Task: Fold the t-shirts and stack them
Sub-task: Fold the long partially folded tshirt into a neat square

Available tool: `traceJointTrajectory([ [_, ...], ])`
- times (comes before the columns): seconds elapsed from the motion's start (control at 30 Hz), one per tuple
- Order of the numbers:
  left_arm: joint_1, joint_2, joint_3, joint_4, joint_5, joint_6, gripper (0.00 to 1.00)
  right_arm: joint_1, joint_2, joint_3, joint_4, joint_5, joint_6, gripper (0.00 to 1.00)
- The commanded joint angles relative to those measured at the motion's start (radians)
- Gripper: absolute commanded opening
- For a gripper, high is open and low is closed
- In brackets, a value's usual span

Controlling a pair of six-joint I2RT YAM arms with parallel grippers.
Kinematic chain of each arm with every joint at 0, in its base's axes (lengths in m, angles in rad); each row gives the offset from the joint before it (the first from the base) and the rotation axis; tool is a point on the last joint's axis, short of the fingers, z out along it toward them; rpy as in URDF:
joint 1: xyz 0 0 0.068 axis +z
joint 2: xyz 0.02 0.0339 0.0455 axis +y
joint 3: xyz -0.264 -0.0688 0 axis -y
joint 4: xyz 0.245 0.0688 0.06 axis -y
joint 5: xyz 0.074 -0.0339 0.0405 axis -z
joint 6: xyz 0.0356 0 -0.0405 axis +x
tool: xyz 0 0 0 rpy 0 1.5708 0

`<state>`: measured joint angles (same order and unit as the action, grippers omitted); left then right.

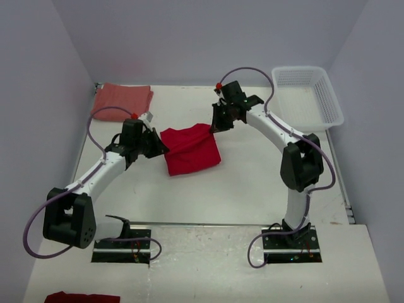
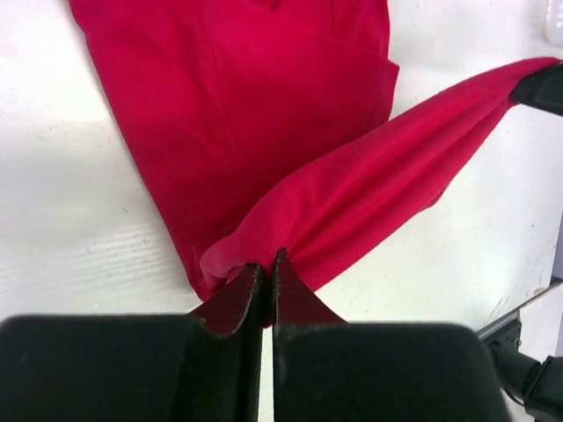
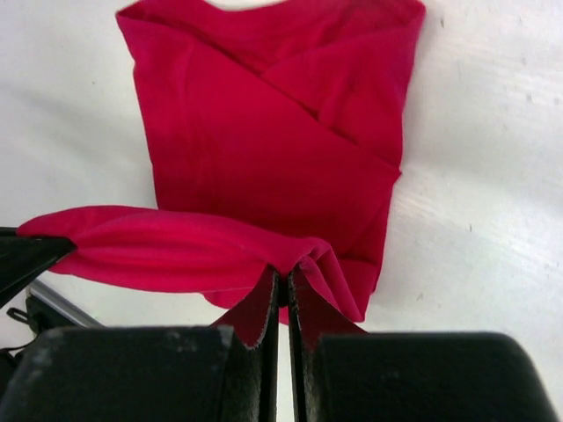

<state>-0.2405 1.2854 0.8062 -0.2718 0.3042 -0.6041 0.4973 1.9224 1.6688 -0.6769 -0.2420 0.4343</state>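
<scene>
Left fingers (image 2: 233,303) and right fingers (image 3: 255,308) clamp shut on the raised edge of the bright red t-shirt (image 1: 191,150), stretched between them above the middle of the tabletop (image 1: 252,183).

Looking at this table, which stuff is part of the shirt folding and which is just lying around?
Job: bright red t-shirt, mid-table; salmon t-shirt, folded at the far left corner.
Lying about: white basket, far right; red cloth at the near left edge, too cut off to identify.
</scene>
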Motion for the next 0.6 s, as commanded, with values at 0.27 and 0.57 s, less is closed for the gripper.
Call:
traceJointTrajectory([
  [0.27, 0.081, 0.239, 0.188, 0.100, 0.027, 0.044, 0.00, -0.068, 0.325, 0.480, -0.177, -0.108, -0.089, 0.00],
  [0.57, 0.109, 0.466, 0.338, 0.126, 0.000, 0.053, 0.00, -0.118, 0.523, 0.718, -0.277, -0.215, -0.140, 0.00],
])
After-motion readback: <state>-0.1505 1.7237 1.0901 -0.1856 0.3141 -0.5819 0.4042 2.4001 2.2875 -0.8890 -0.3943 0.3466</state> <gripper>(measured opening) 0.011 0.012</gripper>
